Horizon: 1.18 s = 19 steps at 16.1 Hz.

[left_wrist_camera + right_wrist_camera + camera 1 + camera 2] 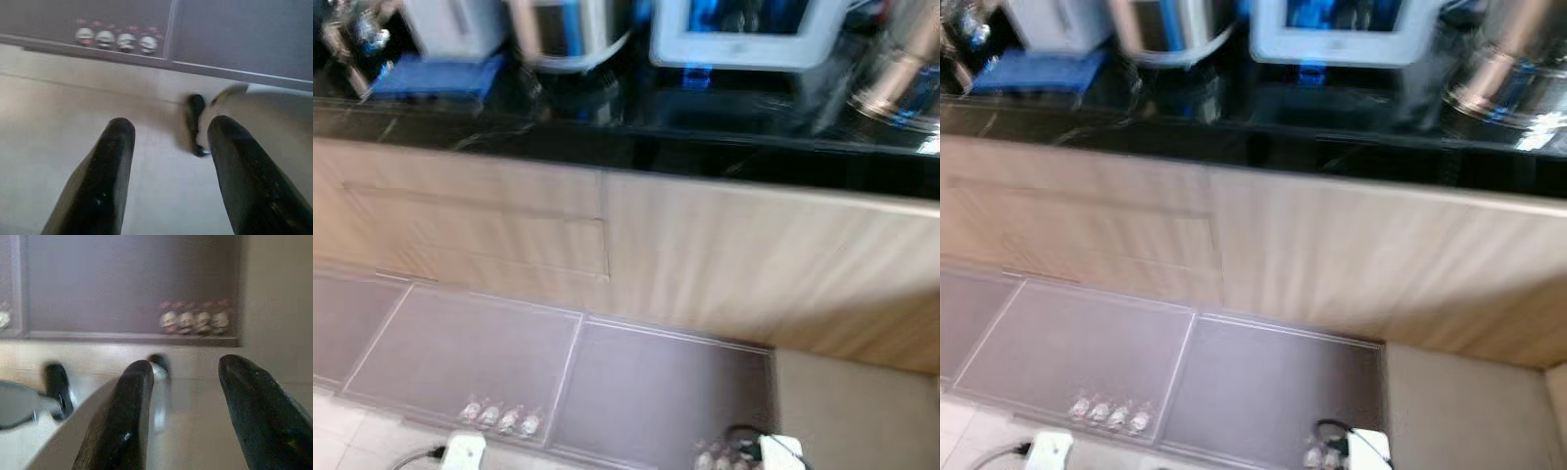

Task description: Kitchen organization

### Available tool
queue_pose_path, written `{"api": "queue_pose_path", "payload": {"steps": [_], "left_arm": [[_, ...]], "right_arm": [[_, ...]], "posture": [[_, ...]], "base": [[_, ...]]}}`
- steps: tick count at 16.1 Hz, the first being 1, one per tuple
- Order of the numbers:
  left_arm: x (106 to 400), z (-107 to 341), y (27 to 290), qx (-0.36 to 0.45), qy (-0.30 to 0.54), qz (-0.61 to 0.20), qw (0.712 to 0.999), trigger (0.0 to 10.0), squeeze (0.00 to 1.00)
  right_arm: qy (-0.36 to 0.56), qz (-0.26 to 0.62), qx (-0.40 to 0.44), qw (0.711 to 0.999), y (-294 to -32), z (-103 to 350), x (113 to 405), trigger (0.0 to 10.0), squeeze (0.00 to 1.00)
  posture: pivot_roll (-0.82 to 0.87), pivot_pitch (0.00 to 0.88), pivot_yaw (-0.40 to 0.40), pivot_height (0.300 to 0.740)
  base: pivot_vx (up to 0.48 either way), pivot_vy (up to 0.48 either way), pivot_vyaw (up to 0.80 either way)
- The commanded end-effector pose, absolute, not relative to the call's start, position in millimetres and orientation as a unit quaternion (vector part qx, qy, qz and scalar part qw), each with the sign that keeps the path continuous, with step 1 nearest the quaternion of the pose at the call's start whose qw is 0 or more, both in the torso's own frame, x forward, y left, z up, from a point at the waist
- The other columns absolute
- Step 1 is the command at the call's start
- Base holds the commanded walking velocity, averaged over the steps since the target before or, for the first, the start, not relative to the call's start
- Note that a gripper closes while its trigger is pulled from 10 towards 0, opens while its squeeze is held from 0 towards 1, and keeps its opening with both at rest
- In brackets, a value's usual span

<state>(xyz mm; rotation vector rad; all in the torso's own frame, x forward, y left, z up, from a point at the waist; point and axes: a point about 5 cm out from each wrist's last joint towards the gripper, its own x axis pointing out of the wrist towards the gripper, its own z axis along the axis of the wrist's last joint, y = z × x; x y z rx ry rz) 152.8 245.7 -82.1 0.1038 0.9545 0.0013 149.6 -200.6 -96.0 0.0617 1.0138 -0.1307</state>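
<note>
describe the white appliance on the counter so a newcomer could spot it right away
Find the black counter that runs above the light wood cabinets. On it, about midway along, stands the white appliance, boxy with rounded corners. Its blue-lit front window sets it apart from the shiny steel pots: pot on its left, pot on its right.

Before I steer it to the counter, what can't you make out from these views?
- Appliances on the black countertop: cut off by the head views' top edge and motion-blurred, so no identification.
- Blue item: too blurred to name.
- Left gripper and right gripper: open and empty, pointing at the floor.
</note>
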Motion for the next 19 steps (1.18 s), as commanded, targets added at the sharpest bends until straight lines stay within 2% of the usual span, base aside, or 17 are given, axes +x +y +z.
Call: {"api": "queue_pose_path", "payload": {"steps": [1, 4, 9, 13, 19], "left_arm": [[145.6, -84.1, 250.4, 0.06, 0.474, 0.001, 0.878, 10.0, 0.0], [147.8, -84.1, 248.3, 0.059, 0.475, -0.001, 0.878, 10.0, 0.0], [161.5, -79.4, 245.4, 0.06, 0.46, -0.004, 0.886, 10.0, 0.0], [167.5, -77.1, 244.9, 0.063, 0.454, -0.002, 0.889, 10.0, 0.0], [163.5, -78.8, 244.4, 0.049, 0.454, 0.003, 0.89, 10.0, 0.0]], "right_arm": [[0.496, -0.053, 0.039, 0.866, -191.2, -99.4, 144.6, 10.0, 0.0], [0.486, -0.06, 0.041, 0.871, -193.5, -96.2, 152.4, 10.0, 0.0], [0.454, -0.069, 0.05, 0.887, -193.5, -86.1, 176.3, 10.0, 0.0], [0.453, -0.072, 0.056, 0.887, -190.5, -84.7, 180.9, 10.0, 0.0], [0.457, -0.071, 0.053, 0.885, -191.9, -86.9, 175.3, 10.0, 0.0]], "posture": [[0.08, 0.118, 0.011, 0.74], [0.07, 0.085, 0.014, 0.74], [0.08, 0.023, 0.02, 0.74], [0.08, 0.005, 0.015, 0.74], [0.07, 0.047, 0.001, 0.74]], "base": [[0.0, -0.386, -0.73], [0.0, -0.384, -0.64], [0.0, -0.383, 0.0], [0.0, -0.377, 0.0], [0.0, 0.0, 0.0]]}}
